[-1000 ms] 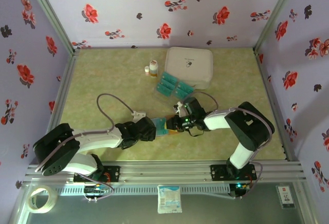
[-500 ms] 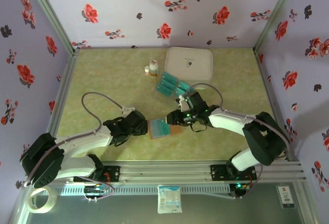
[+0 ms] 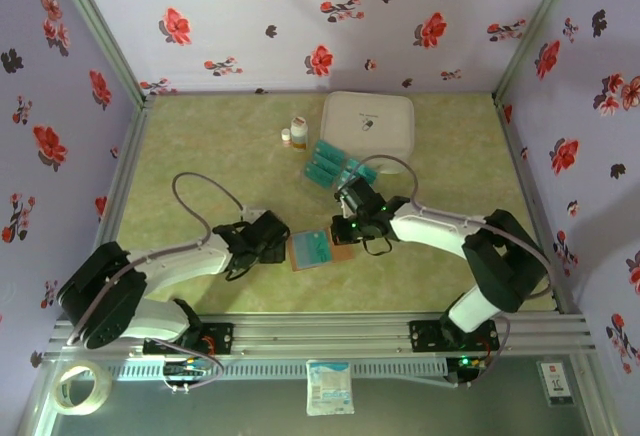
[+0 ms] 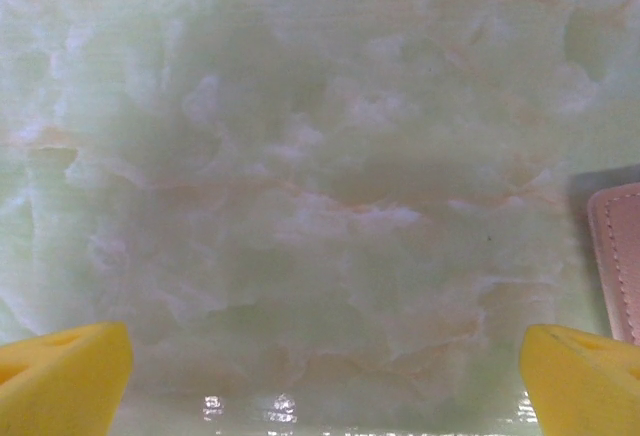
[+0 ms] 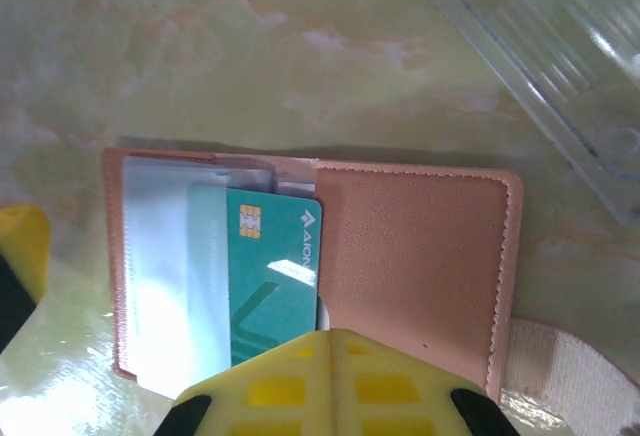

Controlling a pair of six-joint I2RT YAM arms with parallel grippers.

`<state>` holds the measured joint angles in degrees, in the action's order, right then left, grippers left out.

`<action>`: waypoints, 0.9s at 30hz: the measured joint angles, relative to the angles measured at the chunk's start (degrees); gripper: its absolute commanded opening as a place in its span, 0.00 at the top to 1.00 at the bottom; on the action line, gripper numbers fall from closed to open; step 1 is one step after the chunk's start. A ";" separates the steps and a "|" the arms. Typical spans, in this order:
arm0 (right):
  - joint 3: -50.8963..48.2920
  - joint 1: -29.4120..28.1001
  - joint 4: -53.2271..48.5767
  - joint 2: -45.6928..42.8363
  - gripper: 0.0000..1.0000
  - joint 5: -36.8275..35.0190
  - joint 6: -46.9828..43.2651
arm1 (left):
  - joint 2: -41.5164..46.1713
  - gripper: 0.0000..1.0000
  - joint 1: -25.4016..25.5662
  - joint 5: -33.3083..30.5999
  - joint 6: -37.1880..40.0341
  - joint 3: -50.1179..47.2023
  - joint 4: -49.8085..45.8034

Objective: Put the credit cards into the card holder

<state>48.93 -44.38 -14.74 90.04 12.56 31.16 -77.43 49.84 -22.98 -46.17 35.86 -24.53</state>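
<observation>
The right gripper [image 5: 330, 366], closed and empty, is hovering over the card holder [image 5: 410, 256], which is containing one credit card [image 5: 268, 281]. The left gripper [image 4: 320, 376] is standing open. The next move is probably requiring the credit card to be pushed further into the card holder.

You are working in a robotics lab cell, not a home. The tabletop [image 3: 200, 156] under the left end effector [image 3: 274, 234] and the right end effector [image 3: 344, 226] is a marble-print sheet, boxed in by walls [image 3: 300, 16] papered with red and black flowers and joined by metal corner posts [image 3: 100, 31]. Nearer you than both end effectors, an aluminium rail [image 3: 330, 331] carries the arm bases [image 3: 462, 336] and exposed wiring [image 3: 190, 361]. Beyond it lie a roll of tape [image 3: 78, 388] and a small packet [image 3: 329, 387].
</observation>
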 measured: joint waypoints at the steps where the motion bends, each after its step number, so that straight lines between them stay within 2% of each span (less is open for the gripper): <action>1: 0.20 -0.20 -0.22 0.52 1.00 -0.37 -0.09 | -0.63 0.00 0.00 -0.02 0.04 0.33 -0.11; 14: 2.69 -1.44 -0.07 6.49 1.00 -1.42 -0.13 | -6.91 0.00 0.00 -1.05 0.90 3.98 -2.10; 27: 3.43 -2.95 1.20 7.72 1.00 -0.68 0.33 | -8.13 0.00 0.00 -1.05 1.81 4.94 -2.12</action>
<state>52.36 -47.33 -13.54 97.76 11.88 31.48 -85.56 49.84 -24.03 -44.36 40.80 -26.65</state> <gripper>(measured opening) 0.040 0.997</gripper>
